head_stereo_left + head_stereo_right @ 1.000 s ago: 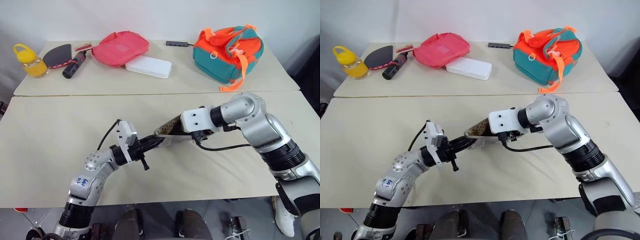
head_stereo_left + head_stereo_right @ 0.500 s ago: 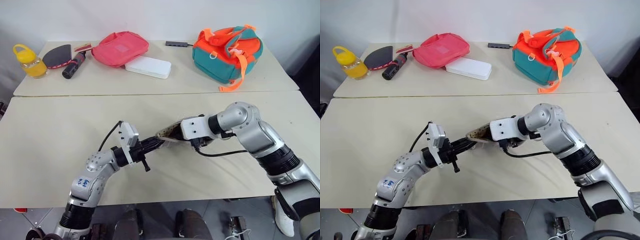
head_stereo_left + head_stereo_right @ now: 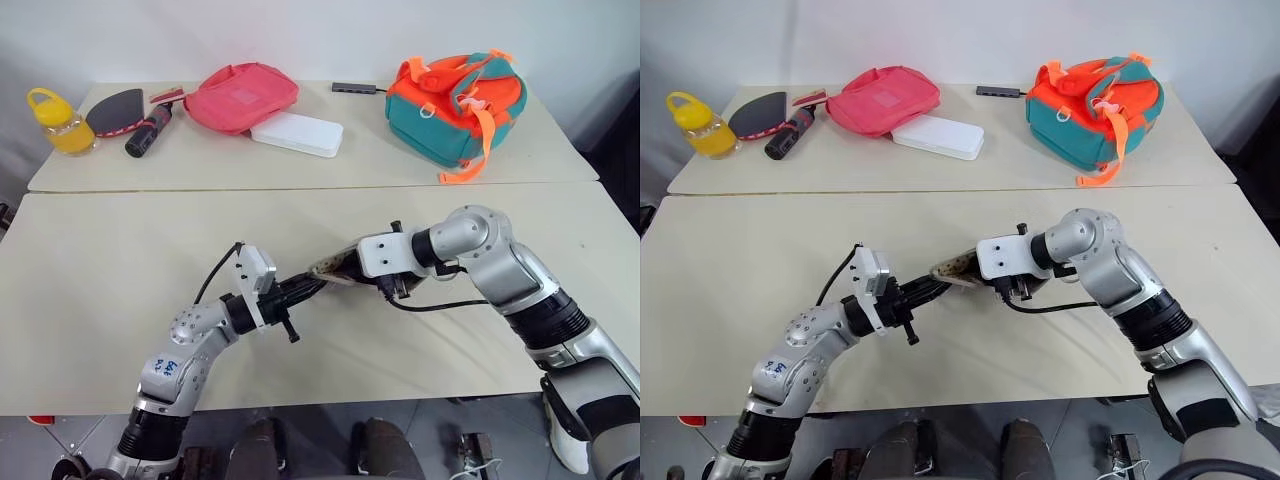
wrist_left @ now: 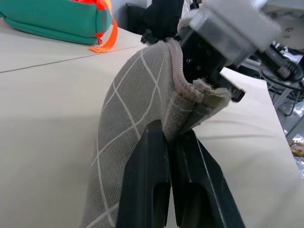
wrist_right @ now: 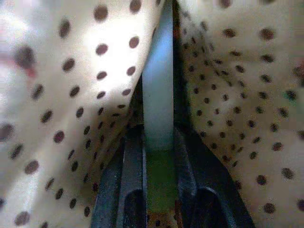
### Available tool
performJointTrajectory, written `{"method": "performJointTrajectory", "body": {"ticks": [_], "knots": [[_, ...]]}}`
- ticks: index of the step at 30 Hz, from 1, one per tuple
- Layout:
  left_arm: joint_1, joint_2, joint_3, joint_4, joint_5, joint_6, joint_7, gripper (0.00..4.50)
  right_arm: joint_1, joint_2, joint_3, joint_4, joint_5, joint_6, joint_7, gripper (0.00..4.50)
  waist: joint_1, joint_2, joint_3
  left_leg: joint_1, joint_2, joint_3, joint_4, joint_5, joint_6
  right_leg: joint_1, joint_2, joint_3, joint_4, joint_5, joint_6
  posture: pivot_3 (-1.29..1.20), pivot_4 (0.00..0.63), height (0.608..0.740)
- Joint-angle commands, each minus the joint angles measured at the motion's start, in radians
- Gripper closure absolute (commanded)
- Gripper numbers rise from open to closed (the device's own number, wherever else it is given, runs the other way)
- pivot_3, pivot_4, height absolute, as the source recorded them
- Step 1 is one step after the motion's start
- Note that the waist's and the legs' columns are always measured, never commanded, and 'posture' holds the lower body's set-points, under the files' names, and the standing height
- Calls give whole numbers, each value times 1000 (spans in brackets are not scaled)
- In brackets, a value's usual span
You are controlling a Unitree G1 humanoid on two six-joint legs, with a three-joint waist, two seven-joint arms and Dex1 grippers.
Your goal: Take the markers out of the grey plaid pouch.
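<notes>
Left eye view, left to right along the far table (image 3: pixel 560 160): a yellow jar with a yellow handle (image 3: pixel 58 124), a dark table-tennis paddle (image 3: pixel 115 109), a thick black cylinder with a red end (image 3: pixel 148 131), a pink-red pouch (image 3: pixel 241 96), a flat white box (image 3: pixel 296 134) touching that pouch's near edge, a slim dark hub (image 3: pixel 355 88) near the back edge, and an orange and teal backpack (image 3: pixel 455 102).

On the near table (image 3: pixel 90 290), the left gripper (image 3: pixel 312 288) reaches level toward the right and is clamped on one end of the grey plaid pouch (image 3: pixel 338 272), which is held above the tabletop between the two arms. The right gripper (image 3: pixel 352 271) points down and to the left into the pouch's open mouth.

Left wrist view: the left gripper's two black fingers (image 4: pixel 147 185) lie pressed together on a folded edge of the grey fabric with white grid lines (image 4: pixel 128 118); the right arm's housing (image 4: pixel 228 33) stands just behind the pouch's rim.

Right wrist view: the tan lining with brown dots (image 5: pixel 71 95) surrounds the gripper on both sides. The right gripper's fingers (image 5: pixel 133 185) stand narrow, one on each side of the pale mint green marker (image 5: pixel 157 104), which lies inside the pouch and runs straight away from the fingertips; both fingers appear to touch it. A faint red blur shows at the lining's edge; what it is cannot be told.
</notes>
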Motion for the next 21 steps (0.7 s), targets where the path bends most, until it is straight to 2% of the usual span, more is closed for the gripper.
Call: {"method": "performJointTrajectory", "body": {"ticks": [1, 9, 12, 17, 21], "knots": [[-11, 50, 32, -5, 59, -87, -24, 4500, -16, -40, -95, -69, 72, 29, 21, 4095, 1, 0, 0, 0, 0, 0, 0, 0, 0, 0, 0, 0, 0, 0, 0, 0, 150, 740], [-38, 105, 68, 48, 103, -173, -51, 4500, -7, -65, -174, -117, 145, 60, 3, 4095, 0, 0, 0, 0, 0, 0, -1, 0, 0, 0, 0, 0, -1, 0, 0, 0, 150, 740], [-43, 109, 71, 68, 132, -213, -51, 4500, -2, -35, -196, -106, 187, 31, -26, 4095, 0, 0, 0, 0, 0, 0, -1, 0, 0, 0, 0, 0, -1, 0, 0, 0, 150, 740], [-61, 129, 95, 109, 156, -256, -51, 4500, -25, 28, -279, -157, 349, 128, -45, 4095, 0, 0, 0, 0, 0, 0, -1, 0, 0, 0, 0, 0, 0, 0, 0, 0, 150, 740], [-56, 138, 114, 136, 157, -273, -53, 4500, -36, 19, -337, -171, 443, 192, -47, 4095, 2, 0, 0, 0, 0, 0, -2, 0, 0, -1, 0, 0, -1, 0, 0, 0, 150, 740]]}}
